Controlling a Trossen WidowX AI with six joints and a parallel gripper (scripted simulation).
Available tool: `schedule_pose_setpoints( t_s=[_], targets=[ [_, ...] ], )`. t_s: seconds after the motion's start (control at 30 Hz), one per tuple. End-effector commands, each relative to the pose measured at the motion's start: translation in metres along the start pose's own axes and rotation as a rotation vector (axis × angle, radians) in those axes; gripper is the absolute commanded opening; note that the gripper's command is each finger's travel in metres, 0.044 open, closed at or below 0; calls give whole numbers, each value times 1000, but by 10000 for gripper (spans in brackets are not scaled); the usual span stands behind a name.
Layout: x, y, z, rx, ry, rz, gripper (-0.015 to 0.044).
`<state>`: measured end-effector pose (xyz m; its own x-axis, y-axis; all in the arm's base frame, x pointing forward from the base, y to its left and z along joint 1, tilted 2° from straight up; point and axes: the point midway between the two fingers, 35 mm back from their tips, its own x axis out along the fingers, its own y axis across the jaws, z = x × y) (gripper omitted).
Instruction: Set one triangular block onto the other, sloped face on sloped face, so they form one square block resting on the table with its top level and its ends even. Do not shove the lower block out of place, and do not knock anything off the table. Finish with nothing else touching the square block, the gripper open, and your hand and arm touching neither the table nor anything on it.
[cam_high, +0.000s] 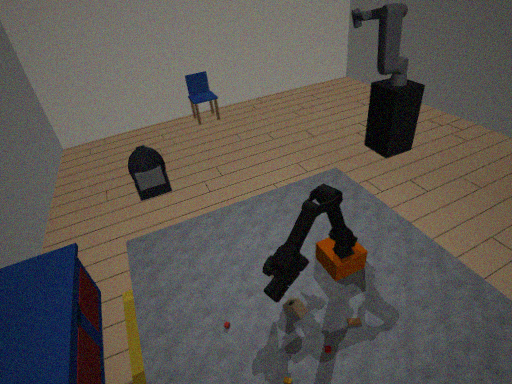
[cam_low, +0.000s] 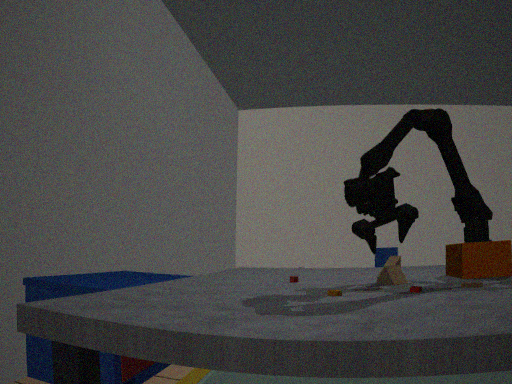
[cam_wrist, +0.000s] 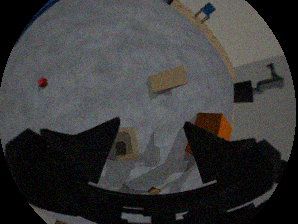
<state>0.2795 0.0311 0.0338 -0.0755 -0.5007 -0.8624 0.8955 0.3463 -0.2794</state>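
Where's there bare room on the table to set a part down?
Best: table left of the lone red cube, toward the yellow beam, top view. Also beyond that cube, toward the far-left corner. Crowded: below the claw, around the wooden blocks.

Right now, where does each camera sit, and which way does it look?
Top: high up, looking down across the grey table; shows the arm and orange base.
Exterior: low beside the table, looking across it; shows arm and open gripper.
Wrist: on the arm, looking past both fingers at the table.
All share the orange base.
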Motion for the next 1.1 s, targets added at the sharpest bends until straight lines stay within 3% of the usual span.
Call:
schedule_pose_setpoints(
  t_s=[0.0, 0.2, 0.3, 0.83, 1.07],
  targets=[
    [22, -1, -2, -101, 403, -76, 440],
    [24, 14, 14, -142, 985, 137, 440],
    [21, 22, 32, -114, 1161, 306, 440],
    [21, 23, 32, -111, 1172, 319, 440],
    [41, 38, -17, -110, 1173, 319, 440]
  ],
)
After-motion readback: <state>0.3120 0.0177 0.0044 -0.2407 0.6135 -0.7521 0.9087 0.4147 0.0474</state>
